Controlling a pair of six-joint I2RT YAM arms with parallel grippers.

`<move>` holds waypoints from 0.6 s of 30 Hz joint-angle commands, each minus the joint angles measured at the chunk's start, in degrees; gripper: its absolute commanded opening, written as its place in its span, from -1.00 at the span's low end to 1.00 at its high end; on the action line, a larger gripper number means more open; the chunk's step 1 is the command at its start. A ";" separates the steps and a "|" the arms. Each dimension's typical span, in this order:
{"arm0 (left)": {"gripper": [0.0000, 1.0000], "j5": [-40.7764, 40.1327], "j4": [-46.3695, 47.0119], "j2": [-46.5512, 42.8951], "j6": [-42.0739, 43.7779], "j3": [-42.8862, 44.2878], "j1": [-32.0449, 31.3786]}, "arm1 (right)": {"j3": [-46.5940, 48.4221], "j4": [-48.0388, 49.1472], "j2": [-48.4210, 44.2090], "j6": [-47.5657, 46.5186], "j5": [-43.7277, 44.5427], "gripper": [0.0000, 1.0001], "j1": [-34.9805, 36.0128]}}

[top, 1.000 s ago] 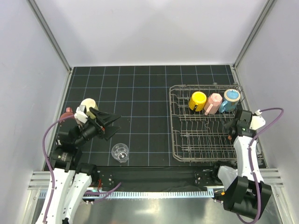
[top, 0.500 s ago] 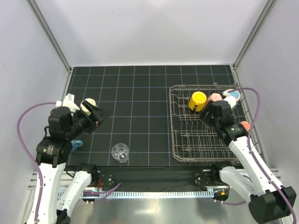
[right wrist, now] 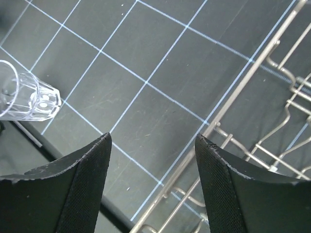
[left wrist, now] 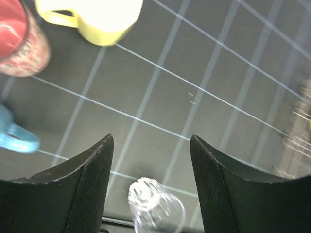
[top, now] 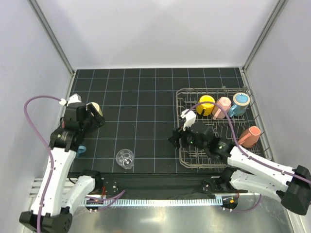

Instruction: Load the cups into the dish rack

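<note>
Hands both read to me as open and empty. Left hand point(left wrist: 151, 141) hovers over the worktop point(top: 146, 97), with the glass tumbler point(left wrist: 155, 206) below its fingers and the pale yellow mug point(left wrist: 104, 17) and maroon mug point(left wrist: 19, 43) beyond. Right hand point(right wrist: 153, 138) hangs beside the dish rack point(top: 209, 89), at its left rim. The rack holds a yellow mug point(top: 206, 105), pink mug point(top: 222, 108), blue mug point(top: 239, 103) and salmon mug point(top: 249, 136).

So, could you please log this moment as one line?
dish rack: four cups | mat: glass tumbler, pale yellow mug, maroon mug, blue mug | left gripper: open, empty | right gripper: open, empty
</note>
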 commanded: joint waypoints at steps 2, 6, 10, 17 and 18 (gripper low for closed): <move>0.24 -8.49 6.64 5.17 3.50 -0.12 0.23 | -0.11 5.27 -1.13 -3.91 4.30 0.42 2.14; 0.20 -10.69 14.03 7.55 4.29 -3.19 0.14 | -0.29 5.19 -3.34 -4.88 1.04 0.43 2.05; 0.11 -12.00 21.94 10.44 5.87 -5.48 0.23 | -1.08 5.97 -4.74 -4.97 -1.16 0.43 2.14; 0.00 -11.05 23.45 24.94 9.74 2.77 0.23 | -3.81 8.96 -6.50 -4.88 -2.31 0.43 2.14; -0.02 -10.96 23.45 26.44 9.74 4.52 0.14 | -3.90 9.05 -6.68 -4.97 -2.40 0.43 2.14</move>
